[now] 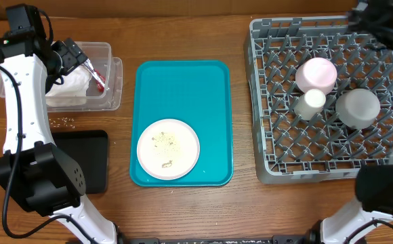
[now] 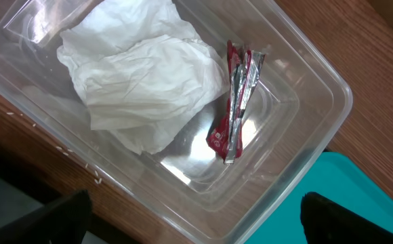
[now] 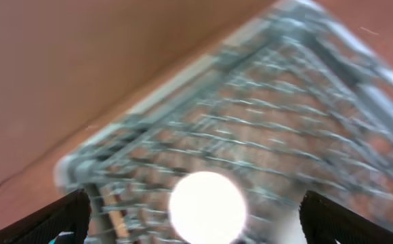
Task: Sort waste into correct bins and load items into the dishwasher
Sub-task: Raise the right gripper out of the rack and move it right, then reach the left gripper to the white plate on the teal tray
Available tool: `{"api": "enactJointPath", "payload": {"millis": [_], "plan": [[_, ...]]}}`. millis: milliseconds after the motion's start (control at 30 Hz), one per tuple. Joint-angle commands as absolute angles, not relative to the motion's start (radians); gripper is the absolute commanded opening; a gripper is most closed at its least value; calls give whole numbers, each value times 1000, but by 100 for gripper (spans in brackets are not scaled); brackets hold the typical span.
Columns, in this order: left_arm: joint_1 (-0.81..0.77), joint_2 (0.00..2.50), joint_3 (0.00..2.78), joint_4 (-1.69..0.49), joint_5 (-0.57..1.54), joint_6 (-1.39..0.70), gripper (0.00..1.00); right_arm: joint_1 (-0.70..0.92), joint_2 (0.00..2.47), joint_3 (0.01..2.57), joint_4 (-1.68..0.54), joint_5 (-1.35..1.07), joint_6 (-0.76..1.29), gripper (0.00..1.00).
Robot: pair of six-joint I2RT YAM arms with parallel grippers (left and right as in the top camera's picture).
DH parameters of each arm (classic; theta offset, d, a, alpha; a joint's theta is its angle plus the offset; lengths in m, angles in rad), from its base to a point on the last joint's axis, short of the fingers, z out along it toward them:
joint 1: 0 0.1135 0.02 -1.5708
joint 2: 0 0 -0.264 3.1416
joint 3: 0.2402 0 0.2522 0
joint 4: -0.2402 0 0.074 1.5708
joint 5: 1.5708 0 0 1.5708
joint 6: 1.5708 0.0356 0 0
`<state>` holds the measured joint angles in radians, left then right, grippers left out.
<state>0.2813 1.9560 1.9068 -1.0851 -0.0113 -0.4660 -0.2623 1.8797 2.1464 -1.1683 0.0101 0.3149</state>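
The crumpled white napkin [image 1: 68, 89] [image 2: 142, 68] and the red-and-white wrapper [image 1: 97, 78] [image 2: 236, 112] lie in the clear tub [image 1: 113, 73] [image 2: 318, 149]. My left gripper [image 1: 74, 57] [image 2: 196, 224] hovers over the tub, open and empty. The round plate [image 1: 168, 149], with crumbs on it, sits on the teal tray [image 1: 183, 81]. The grey dish rack [image 1: 278, 156] [image 3: 284, 115] holds the pink bowl [image 1: 316, 74] upside down, the white cup [image 1: 310, 104] and the off-white bowl [image 1: 358, 108]. My right gripper [image 1: 378, 17] [image 3: 196, 220] is open above the rack's far side; its view is blurred.
The black tray [image 1: 81, 159] lies in front of the tub, by the left arm's base. Rice-like crumbs [image 1: 62, 122] [image 2: 61, 149] are scattered on the wooden table between the tub and the black tray. The teal tray's corner shows in the left wrist view [image 2: 366, 196].
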Motion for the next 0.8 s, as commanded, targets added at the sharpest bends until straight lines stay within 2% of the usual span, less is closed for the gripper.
{"api": "enactJointPath", "payload": {"millis": [0, 200, 400, 567, 667, 767], "plan": [[280, 1925, 1929, -1085, -10, -476, 100, -318, 1878, 2148, -1193, 5, 323, 100], [280, 1925, 1929, -1078, -3, -478, 100, -371, 1878, 2148, -1199, -9, 323, 100], [280, 1925, 1929, -1010, 106, -511, 100, -371, 1878, 2148, -1199, -9, 323, 100], [270, 1926, 1918, -1131, 548, -487, 100, -371, 1878, 2148, -1199, -9, 323, 100], [220, 1926, 1894, -1161, 686, -383, 100, -371, 1878, 2148, -1199, -9, 323, 100], [125, 1926, 1867, -1196, 688, -292, 100, -371, 1878, 2148, -1199, -9, 323, 100]]}}
